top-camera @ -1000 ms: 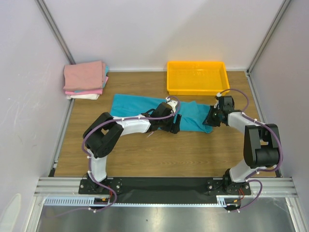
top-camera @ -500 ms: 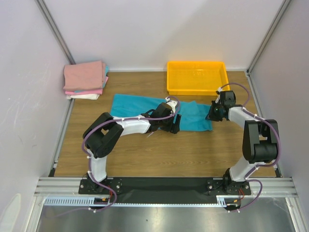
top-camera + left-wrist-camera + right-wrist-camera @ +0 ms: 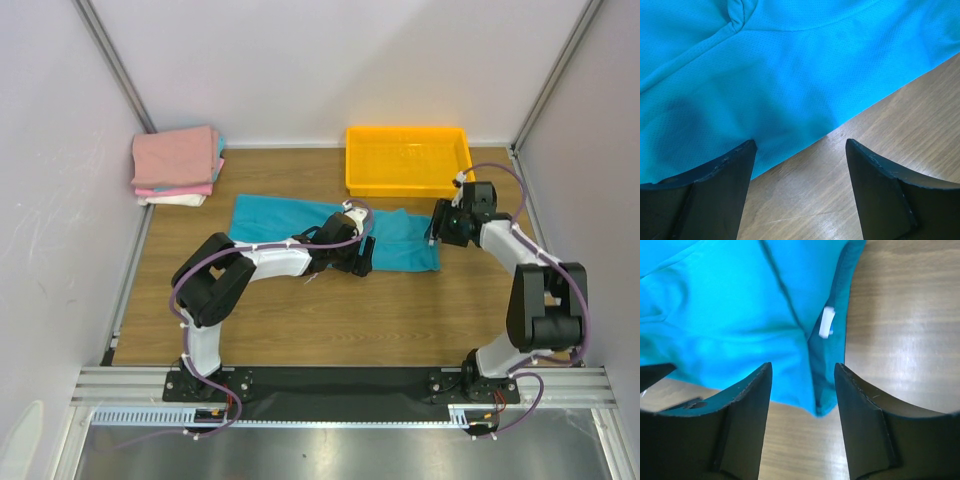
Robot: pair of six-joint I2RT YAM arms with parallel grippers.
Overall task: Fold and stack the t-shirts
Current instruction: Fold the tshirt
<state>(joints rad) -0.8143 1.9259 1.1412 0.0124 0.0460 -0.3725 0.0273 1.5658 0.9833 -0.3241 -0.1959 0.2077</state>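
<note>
We see 1 teal shirt [image 3: 290,215] left to finish folding, the stack [image 3: 176,165] behind it done, left and right jaws spread apart.

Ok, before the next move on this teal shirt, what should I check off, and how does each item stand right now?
1. Left gripper open: ok, jaws apart over the near edge of the teal shirt, nothing held.
2. Right gripper open: ok, jaws apart above the shirt's right end, nothing held.
3. Shirt lying flat: not ok, creases show at its right end.
4. Fingers touching the cloth: cannot tell from these views.
5. Stack of folded shirts clear of both arms: ok, it sits in the far left corner.
6. Yellow bin apart from the shirt: ok, bare wood shows between them.
</note>
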